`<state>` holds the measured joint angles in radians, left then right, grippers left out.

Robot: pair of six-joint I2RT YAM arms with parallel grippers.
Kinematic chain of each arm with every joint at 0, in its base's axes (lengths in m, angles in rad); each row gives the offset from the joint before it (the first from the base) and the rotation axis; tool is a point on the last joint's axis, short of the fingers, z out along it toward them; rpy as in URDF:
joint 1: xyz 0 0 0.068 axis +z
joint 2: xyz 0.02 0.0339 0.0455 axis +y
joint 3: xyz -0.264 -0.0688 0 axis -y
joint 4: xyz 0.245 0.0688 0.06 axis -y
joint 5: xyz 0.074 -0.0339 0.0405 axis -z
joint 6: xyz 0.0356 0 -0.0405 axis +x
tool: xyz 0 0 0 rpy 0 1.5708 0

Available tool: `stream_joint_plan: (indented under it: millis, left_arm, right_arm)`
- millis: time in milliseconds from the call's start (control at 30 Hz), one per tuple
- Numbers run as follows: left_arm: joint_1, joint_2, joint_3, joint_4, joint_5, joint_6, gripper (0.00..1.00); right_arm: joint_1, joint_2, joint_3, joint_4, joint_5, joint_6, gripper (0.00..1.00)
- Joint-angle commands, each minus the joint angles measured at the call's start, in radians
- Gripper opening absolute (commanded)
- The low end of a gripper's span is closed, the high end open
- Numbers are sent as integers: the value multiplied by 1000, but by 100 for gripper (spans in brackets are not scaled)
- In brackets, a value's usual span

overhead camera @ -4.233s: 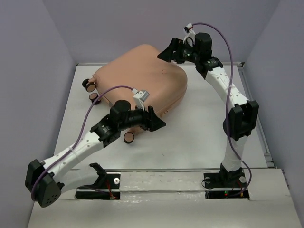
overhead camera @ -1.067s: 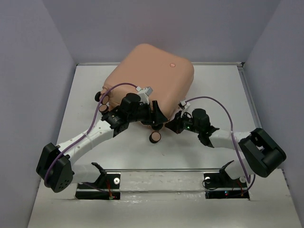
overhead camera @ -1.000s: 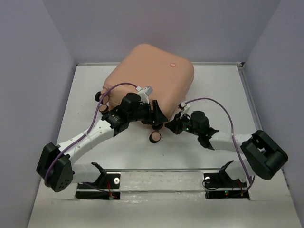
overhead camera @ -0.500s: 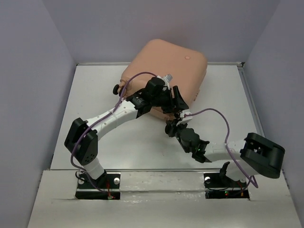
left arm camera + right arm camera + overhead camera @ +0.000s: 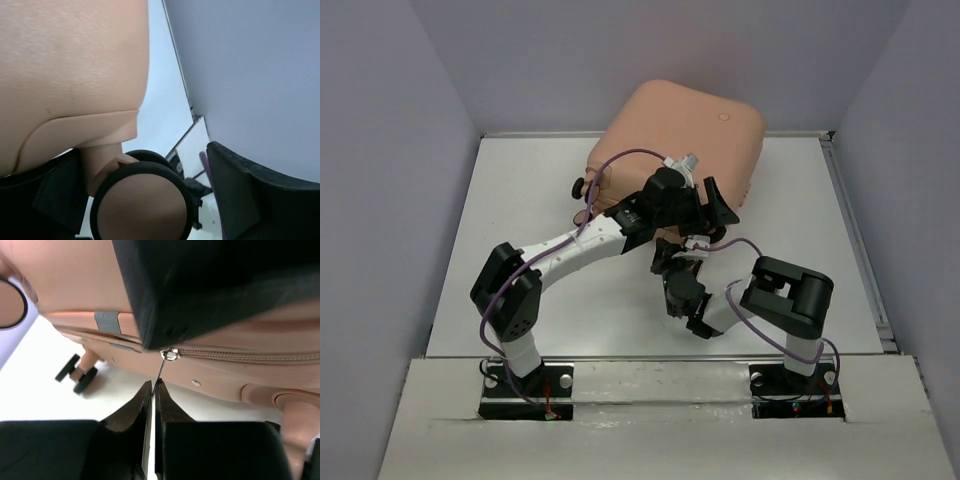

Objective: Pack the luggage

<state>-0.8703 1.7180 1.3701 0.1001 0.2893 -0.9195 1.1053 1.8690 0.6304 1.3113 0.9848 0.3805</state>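
Observation:
The luggage (image 5: 682, 125) is a salmon-pink hard-shell suitcase lying closed at the back middle of the table. My left gripper (image 5: 710, 205) is at its near edge with the jaws wide open. In the left wrist view a pink-and-black caster wheel (image 5: 140, 202) sits between the fingers (image 5: 250, 195), below the shell (image 5: 65, 65). My right gripper (image 5: 154, 386) is just under the same edge, shut on the thin metal zipper pull (image 5: 161, 371) hanging from the slider (image 5: 170, 355). From above, the right gripper (image 5: 672, 262) is low in front of the suitcase.
Another pair of caster wheels (image 5: 80, 375) sticks out at the suitcase's left end (image 5: 580, 187). A black part of the left gripper (image 5: 215, 285) hangs over the zip line. Purple walls close the table (image 5: 470, 250) on three sides, and a rail (image 5: 850, 230) runs along its right.
The left gripper has opened and moved right along the suitcase edge. The suitcase has shifted a little right. The right arm has folded in closer, now pinching the zipper pull.

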Motion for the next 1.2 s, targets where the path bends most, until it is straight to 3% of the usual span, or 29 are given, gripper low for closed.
stream_joint_plan:
  millis: [0,100,200,267,367,500,567,667,767,1167]
  left_arm:
    - [-128,-190,93,201,209,167,99]
    - [-85,-305,176,-86,148,332,99]
    - [26,-477,121,-262,-31,429,99]
    - [127,-620,42,-322,-74,449,99]
    - [383,-766,-177,-477,-157,531,99]
    - [505,-863,-357,-540,-203,615,99]
    - [559,-870,-399,-547,-278,645,99]
    - [609,-827,-434,-493,-237,689,99]
    - [610,-744,-386,-458,-150,703,99]
    - [610,-554,-327,-338,-139,774,99]
  right_arm:
    - [110,-86,-96,260,-301,29,7]
    - [110,-132,-197,250,-284,55,7]
    - [110,-188,-244,175,-287,90,7]
    - [110,-200,-276,180,-302,113,7]
    - [110,-232,-343,200,-320,152,7]
    - [110,-303,-348,76,-365,158,7]
    - [110,-323,-333,34,-379,153,7]
    - [110,-332,-333,31,-379,138,7]
    - [110,-352,-331,11,-386,127,7]
    - [110,-468,-337,-142,-452,144,7]
